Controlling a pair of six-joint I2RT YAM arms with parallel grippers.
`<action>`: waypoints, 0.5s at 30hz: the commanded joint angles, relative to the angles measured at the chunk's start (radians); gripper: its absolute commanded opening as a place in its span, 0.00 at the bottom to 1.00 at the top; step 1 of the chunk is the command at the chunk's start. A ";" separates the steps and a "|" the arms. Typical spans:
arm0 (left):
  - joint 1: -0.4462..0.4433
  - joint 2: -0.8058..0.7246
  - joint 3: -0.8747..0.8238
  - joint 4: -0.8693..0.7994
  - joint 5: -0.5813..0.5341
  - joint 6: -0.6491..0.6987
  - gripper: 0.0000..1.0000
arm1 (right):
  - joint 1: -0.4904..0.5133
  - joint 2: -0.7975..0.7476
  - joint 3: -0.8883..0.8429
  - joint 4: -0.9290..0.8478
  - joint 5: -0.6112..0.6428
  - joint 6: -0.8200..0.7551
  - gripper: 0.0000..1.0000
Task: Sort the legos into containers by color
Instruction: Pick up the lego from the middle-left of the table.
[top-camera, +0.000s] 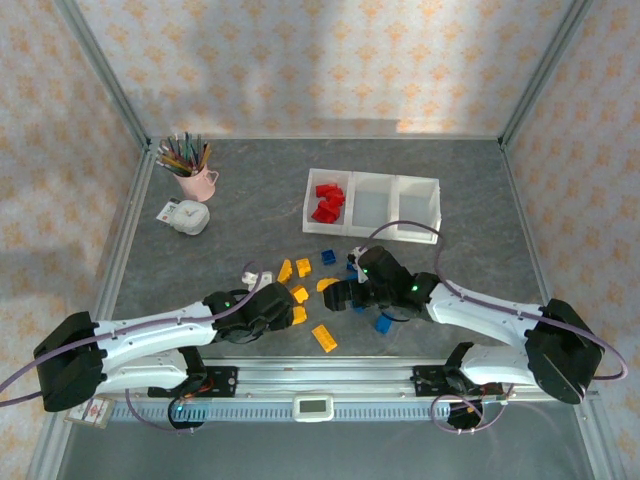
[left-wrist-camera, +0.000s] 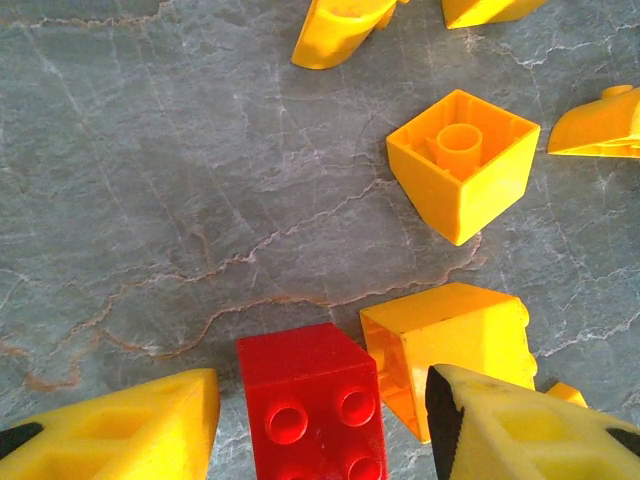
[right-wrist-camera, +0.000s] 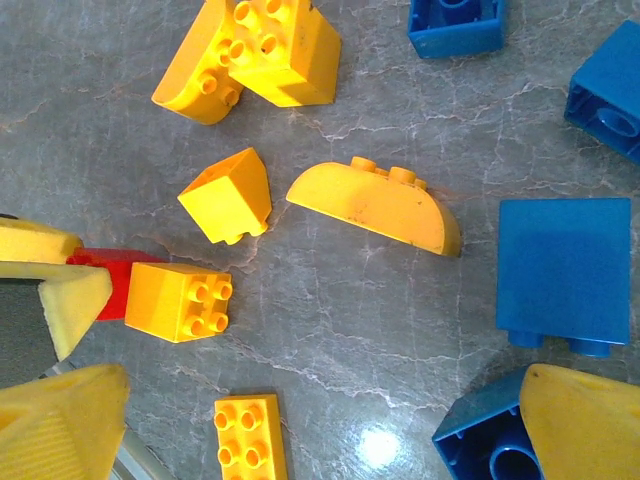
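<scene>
Left gripper (left-wrist-camera: 320, 398): straddles the red lego (left-wrist-camera: 300, 385), jaws partway apart, clamping nothing. Red lego: lies centred between the pads, studs up. Yellow lego (left-wrist-camera: 450, 335): crowds in just right of the red lego, partly under the right pad. Right gripper (right-wrist-camera: 320, 400): hangs wide open, empty, farther from the red lego. Containers (top-camera: 322, 227): well beyond the red lego, reds in one end bin.

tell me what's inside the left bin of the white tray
A pile of red legos lies in the left bin. Whatever is under the pile is covered from above.
</scene>
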 joint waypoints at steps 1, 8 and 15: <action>0.001 0.023 -0.020 -0.037 -0.015 -0.022 0.55 | 0.002 0.005 0.027 0.005 0.031 -0.003 1.00; 0.000 0.023 -0.050 -0.010 -0.007 -0.025 0.43 | 0.003 0.009 0.034 0.003 0.033 -0.006 1.00; 0.000 -0.030 0.030 -0.101 -0.076 -0.020 0.29 | 0.002 -0.010 0.055 -0.011 0.057 -0.004 1.00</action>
